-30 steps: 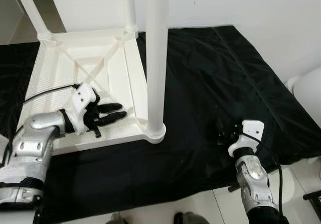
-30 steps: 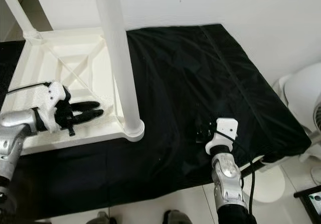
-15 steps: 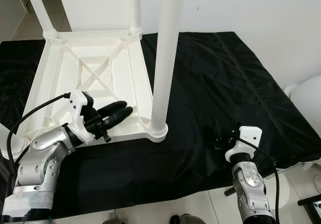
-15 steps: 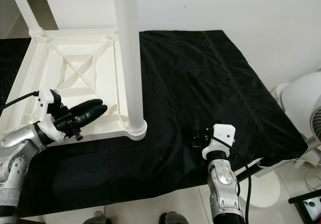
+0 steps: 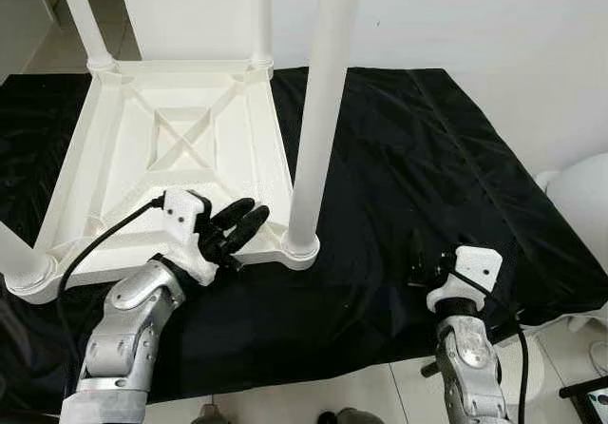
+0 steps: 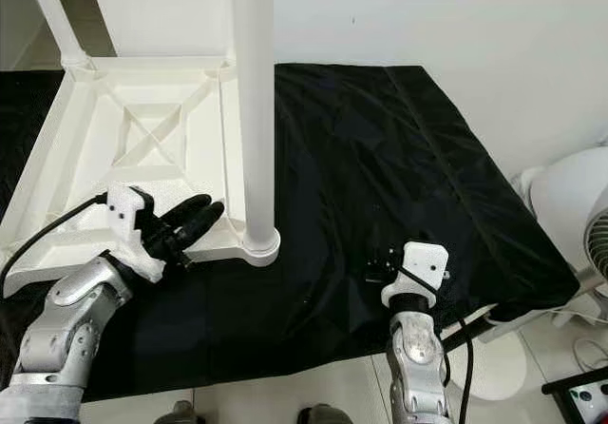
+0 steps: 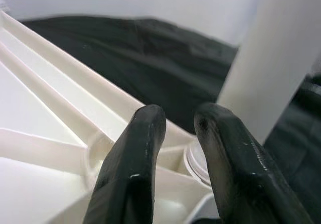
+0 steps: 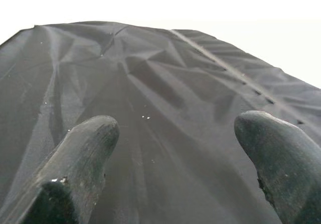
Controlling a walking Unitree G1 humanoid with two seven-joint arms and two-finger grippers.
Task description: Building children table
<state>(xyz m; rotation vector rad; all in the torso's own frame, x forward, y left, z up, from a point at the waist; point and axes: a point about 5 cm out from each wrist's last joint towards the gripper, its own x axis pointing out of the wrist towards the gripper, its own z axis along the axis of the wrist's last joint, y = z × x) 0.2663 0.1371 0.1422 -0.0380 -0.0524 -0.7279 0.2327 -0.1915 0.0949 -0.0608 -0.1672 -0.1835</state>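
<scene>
A white children's table (image 5: 268,148) lies upside down on a black cloth (image 5: 408,148), its legs pointing up. The nearest leg (image 5: 318,110) stands in its socket (image 5: 301,246) at the front right corner. My left gripper (image 5: 249,217) hovers over the front rim just left of that socket, open with nothing held. In the left wrist view its fingertips (image 7: 150,121) point at the socket and the leg (image 7: 266,58). My right gripper (image 5: 425,258) rests low over the cloth at the front right, open and empty; the right wrist view shows its fingers (image 8: 90,138) spread above the cloth (image 8: 165,83).
Two more legs rise at the back corners (image 5: 81,15) (image 5: 261,10), and another leg's base sits at the front left (image 5: 21,264). A white fan (image 6: 570,215) stands on the floor right of the cloth. A white wall (image 5: 456,15) runs behind.
The camera has shifted. My left gripper has moved right along the table's front rim, closer to the nearest leg's socket. The right gripper stays over the cloth.
</scene>
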